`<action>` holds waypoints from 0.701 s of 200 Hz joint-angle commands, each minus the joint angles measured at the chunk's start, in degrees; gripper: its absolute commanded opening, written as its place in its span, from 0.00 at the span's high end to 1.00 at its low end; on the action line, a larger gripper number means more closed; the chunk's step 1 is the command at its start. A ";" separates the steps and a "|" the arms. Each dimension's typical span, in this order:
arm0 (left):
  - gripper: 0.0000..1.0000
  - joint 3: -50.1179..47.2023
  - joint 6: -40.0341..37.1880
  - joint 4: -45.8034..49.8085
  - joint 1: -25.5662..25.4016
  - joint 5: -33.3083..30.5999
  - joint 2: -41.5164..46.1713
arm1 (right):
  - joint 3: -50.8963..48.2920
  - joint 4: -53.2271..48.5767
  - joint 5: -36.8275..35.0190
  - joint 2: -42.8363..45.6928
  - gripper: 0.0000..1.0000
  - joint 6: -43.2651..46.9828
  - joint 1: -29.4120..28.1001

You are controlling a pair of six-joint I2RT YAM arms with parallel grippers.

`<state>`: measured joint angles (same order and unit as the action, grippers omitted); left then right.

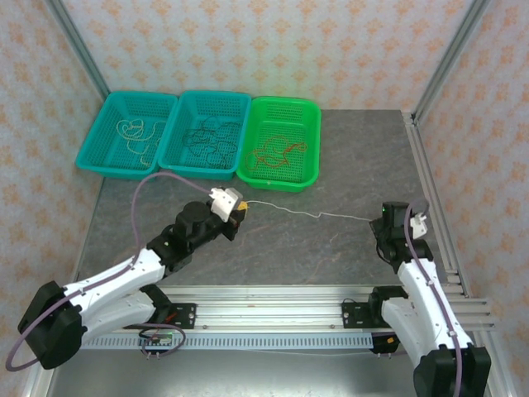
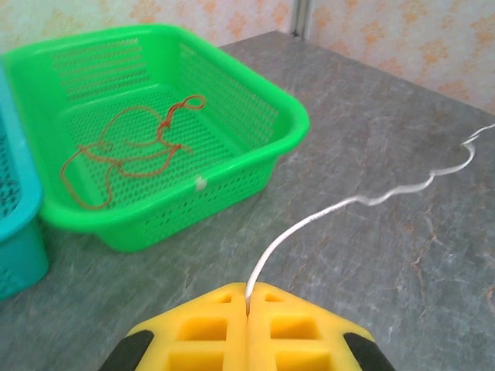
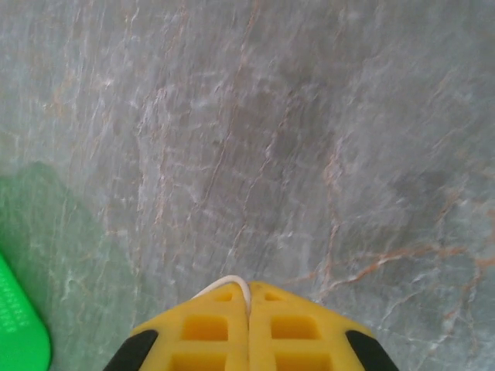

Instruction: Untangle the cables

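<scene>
currently the left gripper (image 2: 247,300) and right gripper (image 3: 248,297) both pinch the whitish cable (image 1: 307,213) stretched over the bench's (image 1: 331,256) middle; pulling apart could slip it free or snap it.

1. Top camera looked down from behind, over the whole table (image 1: 331,248).
2. Left wrist camera sat low, facing the green basket (image 2: 155,220) closely.
3. Right wrist camera pointed down at the table, sharing that basket's corner.
</scene>
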<state>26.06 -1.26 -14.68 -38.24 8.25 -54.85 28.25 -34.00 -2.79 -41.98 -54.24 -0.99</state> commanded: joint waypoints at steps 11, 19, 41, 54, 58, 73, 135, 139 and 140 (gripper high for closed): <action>1.00 -2.08 7.15 8.39 2.31 -16.89 4.41 | 3.39 -5.98 -8.46 1.10 1.00 -2.66 5.05; 1.00 -1.98 8.48 10.25 3.39 -17.65 4.93 | 3.16 -4.40 -7.29 1.11 1.00 -2.70 5.61; 1.00 -1.98 9.08 8.97 4.27 -10.69 6.63 | 0.26 7.92 5.36 -0.39 1.00 1.06 5.63; 1.00 -1.36 10.09 6.78 4.26 -6.02 6.68 | -3.54 18.17 18.64 -3.37 1.00 -0.31 5.40; 1.00 -1.04 10.25 6.17 4.23 -4.39 6.57 | -4.85 21.76 22.45 -4.87 1.00 -1.52 4.94; 1.00 0.47 10.57 3.75 4.15 1.68 6.07 | -9.16 30.79 29.03 -10.55 1.00 -4.88 1.51; 1.00 12.65 9.26 6.11 3.44 11.13 5.15 | -4.55 22.32 24.63 -5.45 0.53 -1.55 -3.75; 1.00 13.84 9.06 7.05 3.43 11.04 4.97 | -3.43 21.38 24.11 -4.48 0.50 -1.25 -3.75; 1.00 14.10 9.03 7.26 3.43 10.93 4.95 | -3.18 21.19 24.04 -4.28 0.49 -1.19 -3.75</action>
<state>33.52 8.58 -8.25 -34.50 15.40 -49.56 19.22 -11.38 22.59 -52.29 -57.01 -4.51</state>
